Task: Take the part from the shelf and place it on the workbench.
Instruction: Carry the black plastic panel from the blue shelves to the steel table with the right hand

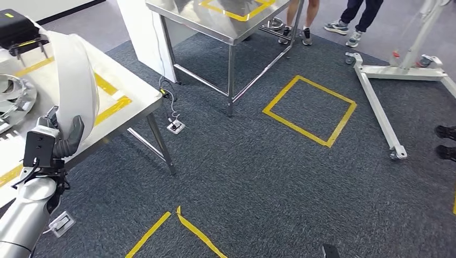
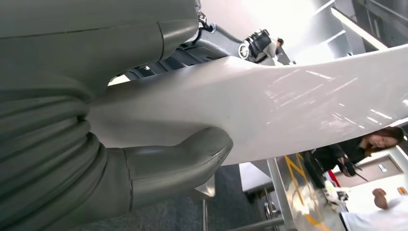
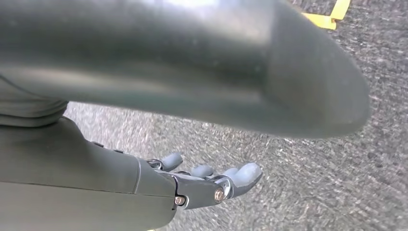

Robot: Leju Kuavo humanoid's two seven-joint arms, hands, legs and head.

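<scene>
Part: a long, curved white panel point(image 1: 75, 80) is held upright in the left hand point(image 1: 56, 141), above the near bench point(image 1: 132, 102) edge.
Left fingers: the thumb point(image 2: 192, 154) is pressed on one glossy face; darker fingers are seen on the other, so the part is pinched.
Right hand point(image 3: 207, 183): fingers are spread, nothing is held, carpet lies below.
Handling: judged stiff, light and slippery; a hold lower on the narrow end is advised.

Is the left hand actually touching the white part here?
Touching. The left wrist view shows the left hand with its thumb pressed flat against the white part, no gap between them.
</scene>
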